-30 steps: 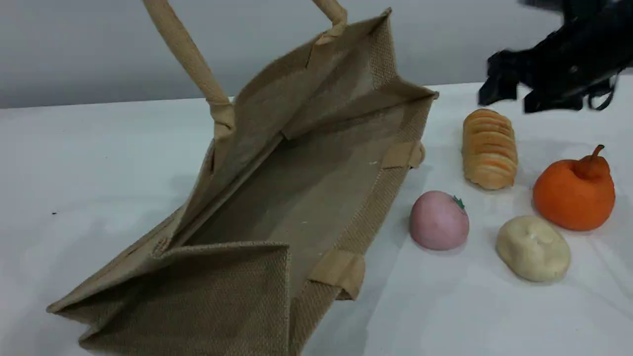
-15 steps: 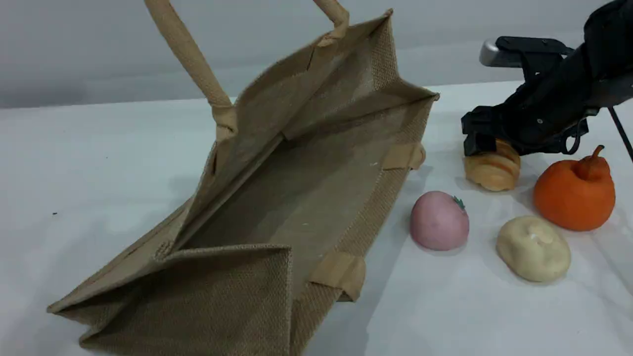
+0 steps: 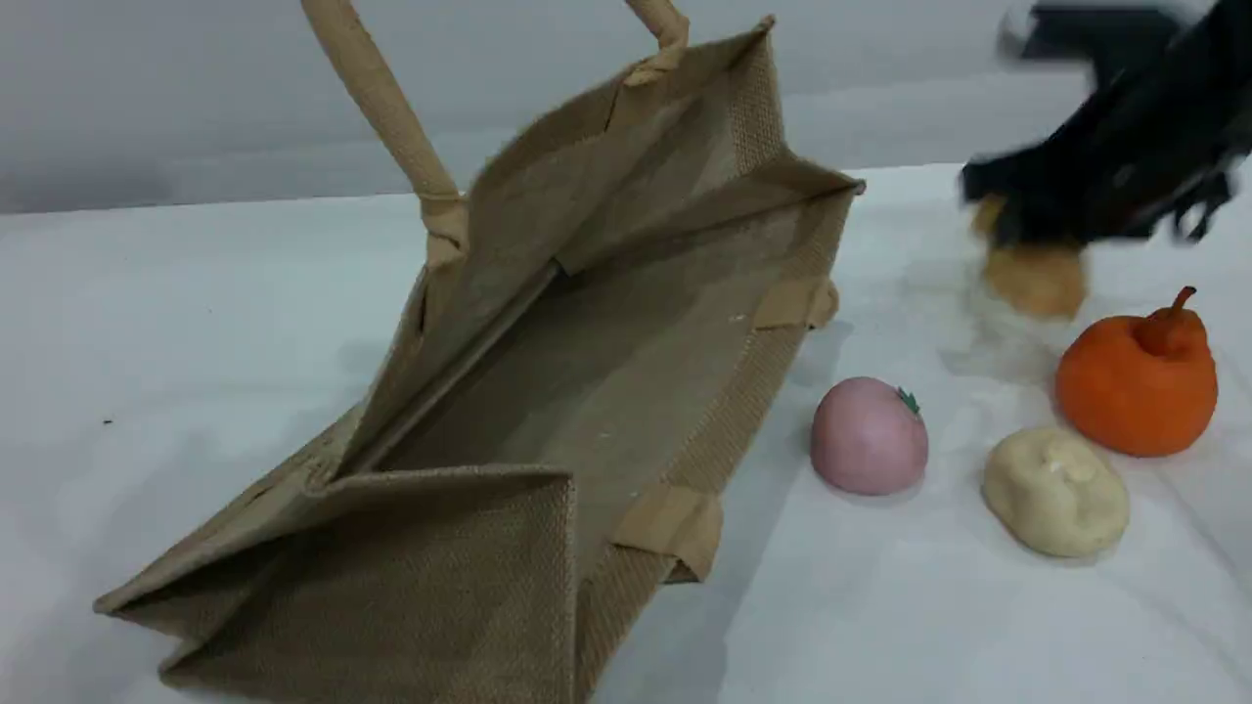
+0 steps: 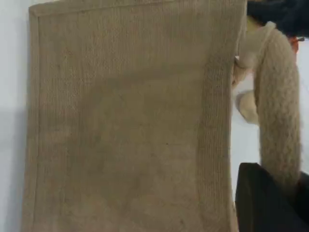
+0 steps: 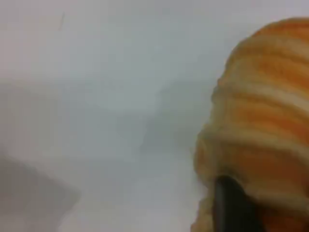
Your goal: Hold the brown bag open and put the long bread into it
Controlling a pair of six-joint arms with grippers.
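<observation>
A white worktop (image 3: 196,323) carries the items, with a grey wall behind. The brown bag (image 3: 548,391) lies on its side at centre-left, mouth open toward the camera, its upper handle (image 3: 386,108) drawn upward out of frame. In the left wrist view the left pincer (image 4: 270,203) is together on that handle. At the far right, the blurred right pincer (image 3: 1027,230) is clamped on the long bread (image 3: 1037,279), which hangs clear of the worktop, well apart from the bag's mouth. A pink ball (image 3: 869,435), a cream bun (image 3: 1056,492) and an orange pear-shaped item (image 3: 1137,376) rest nearby.
</observation>
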